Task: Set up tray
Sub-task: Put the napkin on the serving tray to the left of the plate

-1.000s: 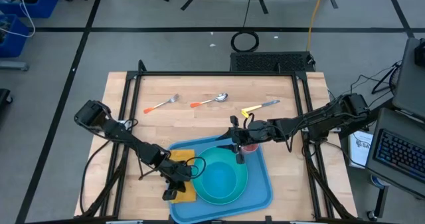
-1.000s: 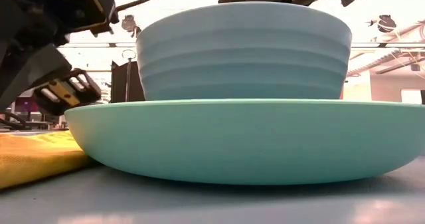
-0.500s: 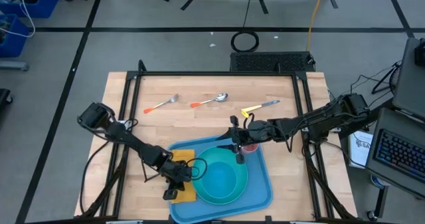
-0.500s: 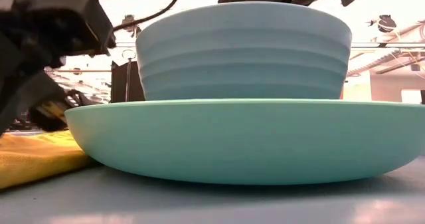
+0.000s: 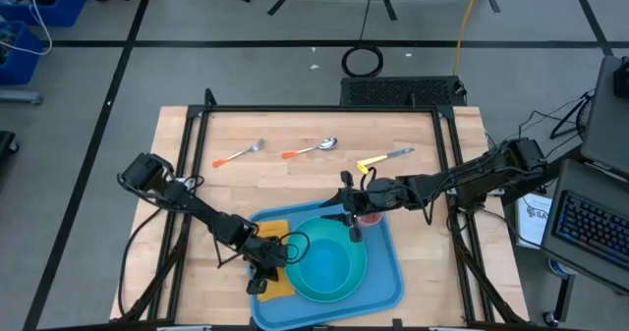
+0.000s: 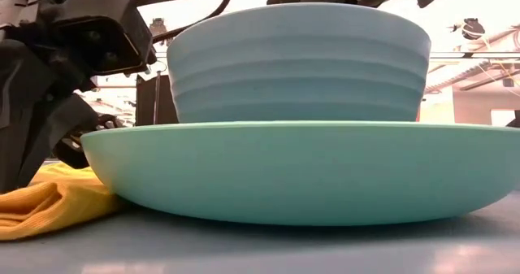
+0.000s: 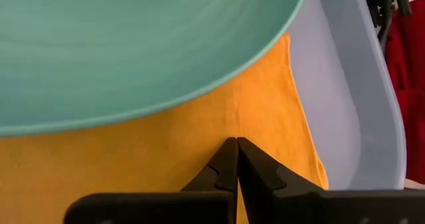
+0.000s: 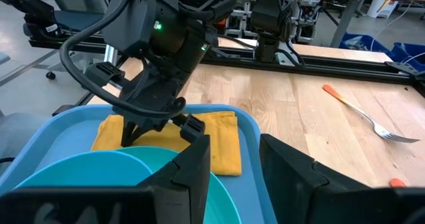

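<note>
Even overhead light; low view's background glares white, foreground soft.

Tray point(image 5: 388, 272) interior largely occupied: plate point(image 5: 329, 262) with bowl point(image 6: 299, 63) fills its centre, napkin point(image 5: 273, 262) lies along one side with the left gripper point(image 5: 263, 277) on it. Bare table point(image 5: 295, 189) remains between tray and fork point(image 5: 239, 155), spoon point(image 5: 313, 149) and knife point(image 5: 385, 159).

Blue tray point(image 5: 388, 290) flat at table's near edge, w/ rounded corners.
</note>
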